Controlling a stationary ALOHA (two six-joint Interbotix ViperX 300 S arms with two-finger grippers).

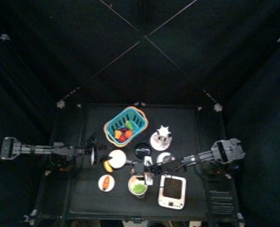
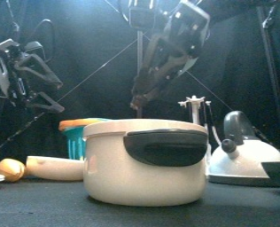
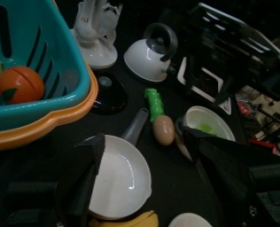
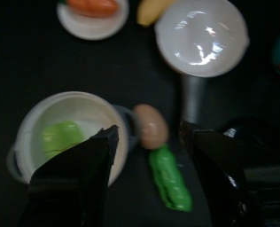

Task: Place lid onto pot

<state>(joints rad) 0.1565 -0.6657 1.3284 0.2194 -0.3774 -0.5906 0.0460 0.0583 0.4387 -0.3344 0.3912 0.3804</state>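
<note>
The pot [image 4: 69, 142] sits near the front of the surface [image 1: 89, 120], uncovered, with something pale green inside it. In the front view it [image 2: 145, 162] stands large and cream-white, with a dark handle on its side. No writing or label can be read on it or on anything else here.

Just beside the pot lie a small brownish egg-shaped thing [image 4: 151, 125] and a green pea pod [image 4: 170, 177]. Past them rests a white ladle-like pan [image 4: 202, 34] with a grey handle, and near that a small plate with orange food [image 4: 93, 15].

The right gripper [image 4: 149, 142] hangs above the pot and the egg-shaped thing, its jaws spread wide and holding nothing. The left gripper [image 3: 160, 164] is over the white pan [image 3: 116, 177]; its jaws also stand apart, empty.

Farther back are a teal basket with an orange rim [image 3: 42, 84] holding a red-orange fruit, a white kettle [image 3: 151, 55] with a dark handle, and a white stand [image 3: 97, 35].
</note>
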